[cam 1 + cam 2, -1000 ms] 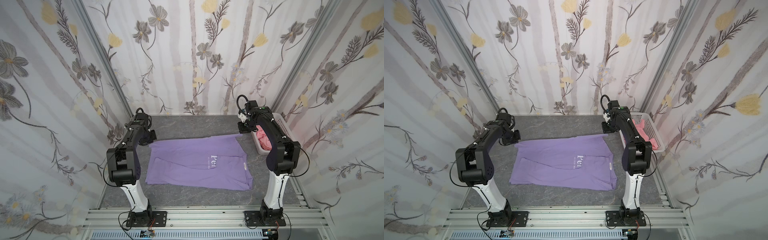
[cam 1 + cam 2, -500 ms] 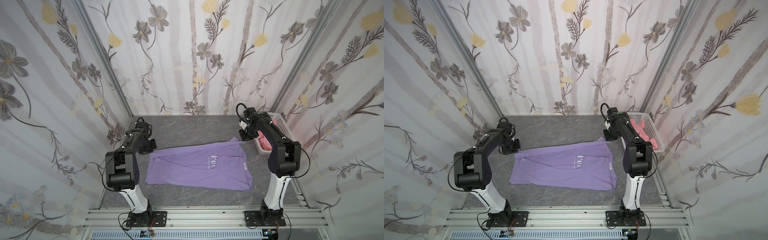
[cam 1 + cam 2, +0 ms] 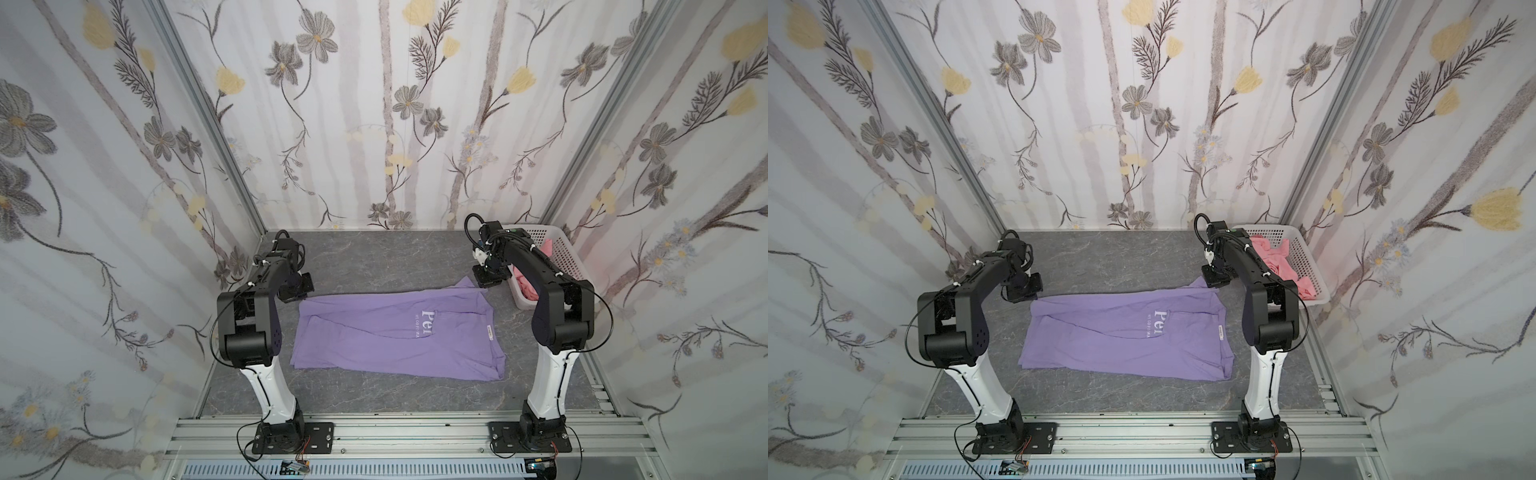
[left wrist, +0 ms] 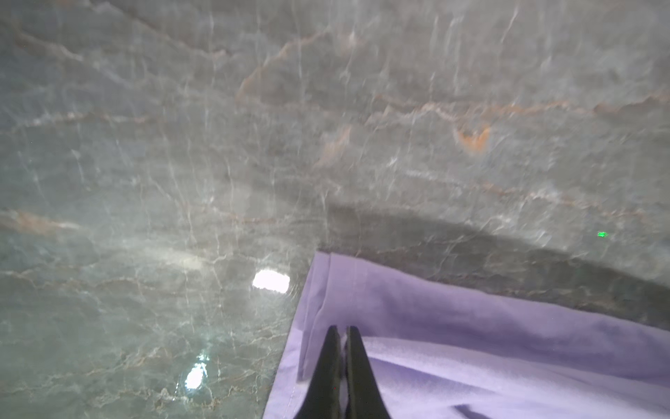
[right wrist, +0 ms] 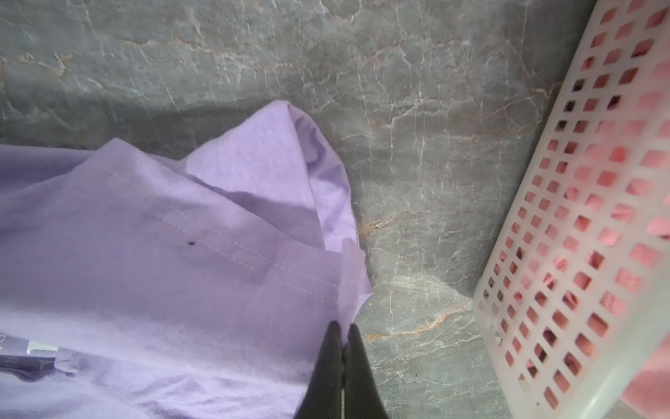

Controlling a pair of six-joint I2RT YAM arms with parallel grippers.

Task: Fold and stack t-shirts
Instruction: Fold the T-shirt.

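The lavender t-shirt (image 3: 395, 332) (image 3: 1125, 336) lies spread on the grey marble table, white lettering up and partly covered by a fold. My left gripper (image 3: 301, 295) (image 4: 342, 328) is shut on its far left corner, low over the table. My right gripper (image 3: 484, 284) (image 5: 342, 324) is shut on the far right corner, where the cloth (image 5: 253, 188) rises in a peak. The salmon-pink garment (image 3: 1279, 266) lies crumpled in the basket.
A white lattice basket (image 3: 561, 249) (image 5: 565, 203) stands at the table's back right, close beside my right gripper. Floral walls close in the left, back and right sides. An aluminium rail (image 3: 395, 432) with both arm bases runs along the front.
Both grippers have come down and toward the front with the shirt's far edge. The right gripper moved farther and kept moving in the last half second.
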